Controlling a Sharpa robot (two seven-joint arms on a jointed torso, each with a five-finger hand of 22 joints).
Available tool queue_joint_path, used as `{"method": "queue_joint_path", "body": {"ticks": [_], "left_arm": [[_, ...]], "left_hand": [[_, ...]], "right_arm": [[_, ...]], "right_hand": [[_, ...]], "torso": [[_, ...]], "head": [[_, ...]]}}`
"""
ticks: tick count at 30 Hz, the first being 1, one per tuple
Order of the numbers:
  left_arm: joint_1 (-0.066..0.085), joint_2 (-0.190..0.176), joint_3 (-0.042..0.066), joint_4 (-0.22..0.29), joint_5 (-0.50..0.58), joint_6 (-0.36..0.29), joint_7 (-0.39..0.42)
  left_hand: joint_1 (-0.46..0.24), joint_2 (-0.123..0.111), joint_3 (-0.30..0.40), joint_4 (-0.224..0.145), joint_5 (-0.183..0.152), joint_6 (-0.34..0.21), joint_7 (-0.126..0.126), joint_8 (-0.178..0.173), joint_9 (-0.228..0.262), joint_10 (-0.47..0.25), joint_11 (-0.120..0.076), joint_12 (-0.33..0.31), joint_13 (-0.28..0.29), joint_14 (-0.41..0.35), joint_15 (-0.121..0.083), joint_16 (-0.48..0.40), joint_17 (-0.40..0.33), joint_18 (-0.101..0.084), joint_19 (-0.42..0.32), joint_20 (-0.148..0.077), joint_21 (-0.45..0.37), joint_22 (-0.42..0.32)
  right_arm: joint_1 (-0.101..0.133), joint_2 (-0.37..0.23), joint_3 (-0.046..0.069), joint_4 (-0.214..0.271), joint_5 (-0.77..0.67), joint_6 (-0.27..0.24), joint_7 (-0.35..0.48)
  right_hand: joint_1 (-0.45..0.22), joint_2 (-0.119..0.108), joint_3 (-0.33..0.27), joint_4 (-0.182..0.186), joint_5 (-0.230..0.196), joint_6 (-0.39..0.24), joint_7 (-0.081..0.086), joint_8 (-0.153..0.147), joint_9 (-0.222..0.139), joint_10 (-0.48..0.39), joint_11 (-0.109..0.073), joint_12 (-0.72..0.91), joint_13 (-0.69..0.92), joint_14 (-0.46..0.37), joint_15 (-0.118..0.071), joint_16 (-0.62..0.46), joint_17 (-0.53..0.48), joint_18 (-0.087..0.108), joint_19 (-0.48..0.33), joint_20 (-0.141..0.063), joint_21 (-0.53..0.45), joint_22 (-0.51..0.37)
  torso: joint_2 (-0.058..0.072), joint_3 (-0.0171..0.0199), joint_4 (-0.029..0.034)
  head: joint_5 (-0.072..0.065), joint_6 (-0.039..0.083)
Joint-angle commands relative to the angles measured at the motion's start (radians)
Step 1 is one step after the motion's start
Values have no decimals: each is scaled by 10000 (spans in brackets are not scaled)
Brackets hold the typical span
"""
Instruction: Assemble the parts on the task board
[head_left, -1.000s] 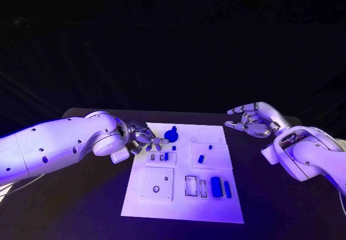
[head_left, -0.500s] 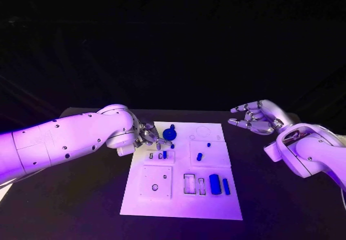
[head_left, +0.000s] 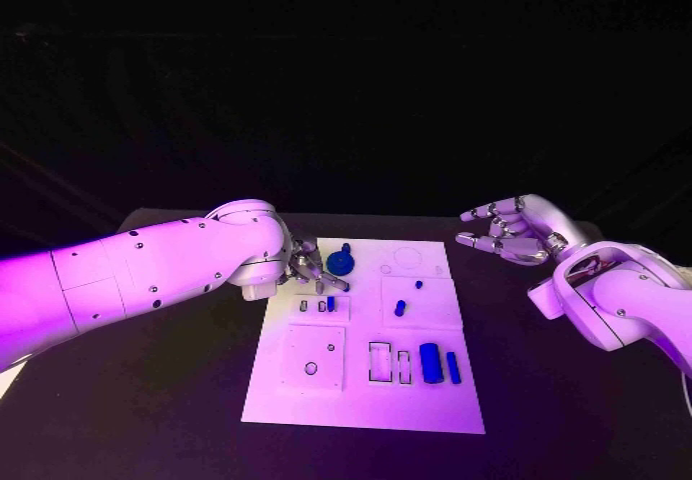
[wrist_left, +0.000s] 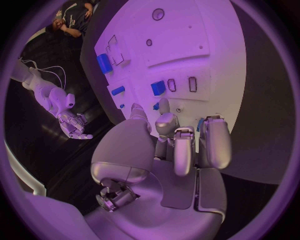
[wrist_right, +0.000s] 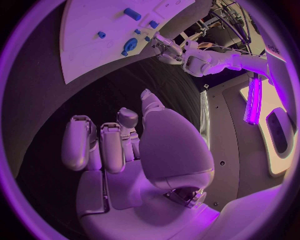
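Left robot hand (head_left: 307, 264) curled, empty, over task board (head_left: 368, 400); right robot hand (head_left: 512, 232) partly curled — raised.

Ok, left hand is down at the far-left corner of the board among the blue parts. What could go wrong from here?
1. The left hand has its fingers close to the round blue part and the small upright blue pieces; a sideways move could knock them.
2. The left fingertips show in the head view, but contact is hard to judge.
3. The task board looks loose on the table; pushing could slide it. The right hand hovers off the board, unable to steady it.
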Motion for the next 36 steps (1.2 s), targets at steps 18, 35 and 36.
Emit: {"method": "queue_joint_path", "body": {"ticks": [18,35,36], "left_arm": [[15,305,-51,-190,-390,688,-194],[-34,527,-95,-362,-284,703,-207],[-37,538,-96,-365,-278,700,-207]], "left_hand": [[375,273,-37,-14,-29,-131,-22,250,294,119,20,283,286,1053,-28,30,2631,-214,135,34,160,192],[600,349,36,-47,-15,-210,-17,334,455,129,26,347,364,1053,-19,30,2631,-215,135,48,179,229],[618,353,43,-50,-14,-216,-16,339,465,126,27,345,363,1053,-18,30,2631,-215,134,49,179,229]], "right_arm": [[2,139,6,-97,-44,222,-82],[-4,212,6,-163,-58,309,-135],[-4,219,6,-168,-58,316,-138]], "right_hand": [[93,36,-27,-86,91,94,-25,7,18,71,17,47,-10,572,-67,-60,471,78,-3,-43,-56,-12],[98,50,-37,-97,146,99,-28,5,21,68,12,31,-31,570,-72,-77,455,78,-1,-48,-61,-18],[99,53,-40,-101,161,99,-28,3,22,67,11,28,-36,570,-73,-80,451,79,-1,-50,-63,-20]], "torso": [[-2,6,40],[-1,4,60],[-4,8,58]], "head": [[-3,-126],[-43,-189],[-42,-198]]}}
